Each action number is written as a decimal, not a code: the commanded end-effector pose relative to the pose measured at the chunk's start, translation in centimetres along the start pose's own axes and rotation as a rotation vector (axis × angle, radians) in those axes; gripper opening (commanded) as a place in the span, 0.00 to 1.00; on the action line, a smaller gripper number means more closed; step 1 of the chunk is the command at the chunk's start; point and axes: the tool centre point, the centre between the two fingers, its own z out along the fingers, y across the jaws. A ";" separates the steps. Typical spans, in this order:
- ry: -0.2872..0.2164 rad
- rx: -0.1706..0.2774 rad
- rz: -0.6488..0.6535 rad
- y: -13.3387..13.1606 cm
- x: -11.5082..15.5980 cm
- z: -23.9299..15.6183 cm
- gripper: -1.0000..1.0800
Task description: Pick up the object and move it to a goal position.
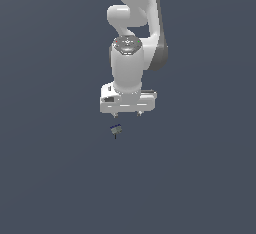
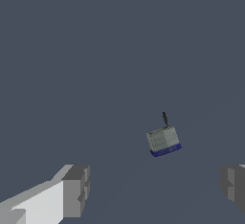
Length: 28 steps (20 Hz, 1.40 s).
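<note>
Obj (image 1: 116, 129) not yet grasped: your gripper (image 1: 127, 113) hangs just above it, fingers (image 2: 76, 189) spread wide & empty; pick + move to goal both remain.

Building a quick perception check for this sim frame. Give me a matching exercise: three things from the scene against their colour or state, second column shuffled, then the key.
Column 1:
1. object
2. gripper
3. floor

Column 2:
A. plain dark slate-blue, nothing printed on it
B. white body, grey fingers spread apart, holding nothing
C. small grey block with a blue edge and a thin black tip

Pairs: 1-C, 2-B, 3-A. In the wrist view the object sits ahead of the fingers, not between them.
</note>
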 end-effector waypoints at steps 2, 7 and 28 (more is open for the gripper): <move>-0.004 -0.001 -0.026 0.5 0.0 1.1 0.96; -0.010 -0.001 -0.089 1.7 -0.1 3.5 0.96; -0.029 0.009 -0.275 5.0 -1.0 10.9 0.96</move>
